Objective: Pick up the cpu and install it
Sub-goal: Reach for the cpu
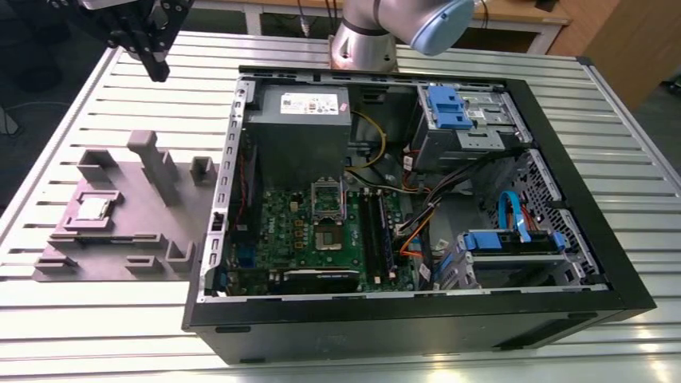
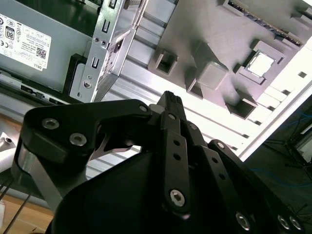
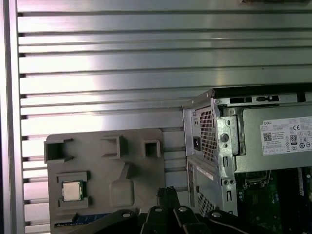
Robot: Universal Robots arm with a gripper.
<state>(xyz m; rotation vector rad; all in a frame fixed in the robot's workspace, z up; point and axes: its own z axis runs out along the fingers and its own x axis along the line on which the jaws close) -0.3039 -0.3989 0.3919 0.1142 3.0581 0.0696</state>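
Observation:
The cpu (image 1: pixel 94 207) is a small silvery square lying in a recess of the grey holder block (image 1: pixel 127 239), at the exterior view's left, outside the computer case. Both wrist views show the cpu (image 3: pixel 73 190) (image 2: pixel 261 64) in that recess. My gripper (image 1: pixel 159 72) hangs high above the table beyond the block, well away from the cpu, with nothing in it. Its black fingers (image 2: pixel 169 97) come together into one narrow tip (image 3: pixel 168 191), shut. Inside the case, the green motherboard (image 1: pixel 319 231) lies flat with its silver socket frame (image 1: pixel 327 194) near the middle.
The open black computer case (image 1: pixel 426 319) fills the middle of the slatted metal table (image 1: pixel 117 319). A grey power supply (image 1: pixel 301 120) sits at its far end, with blue drive brackets (image 1: pixel 447 108) and cables (image 1: pixel 426 215) toward the exterior view's right. Upright posts (image 1: pixel 143 159) rise from the block.

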